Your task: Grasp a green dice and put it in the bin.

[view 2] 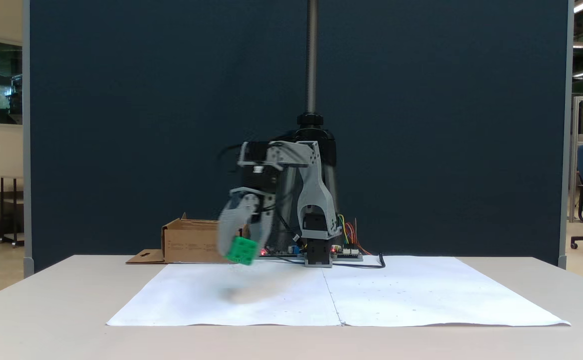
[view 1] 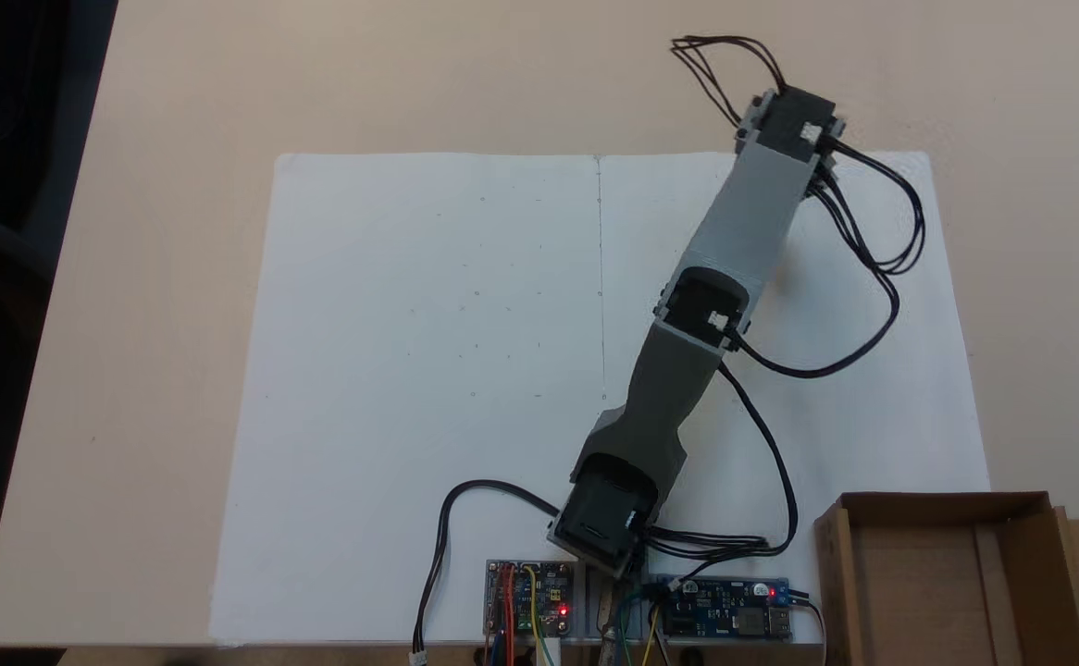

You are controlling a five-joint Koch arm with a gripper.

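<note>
The hand [view 2: 244, 246] pinches the green dice [view 2: 242, 250] above the desk [view 2: 46, 300]; light, rigid, probably slippery, best gripped across flat faces. The bin [view 2: 191, 242] sits at three o'clock.

One fixed view looks straight down; another faces the arm [view 2: 311, 200] at table height.

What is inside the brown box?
Nothing that shows. From above, the bin has bare cardboard inside; its near end is cut off by the picture's edge. The green dice hangs in the gripper's jaws, above the paper.
</note>
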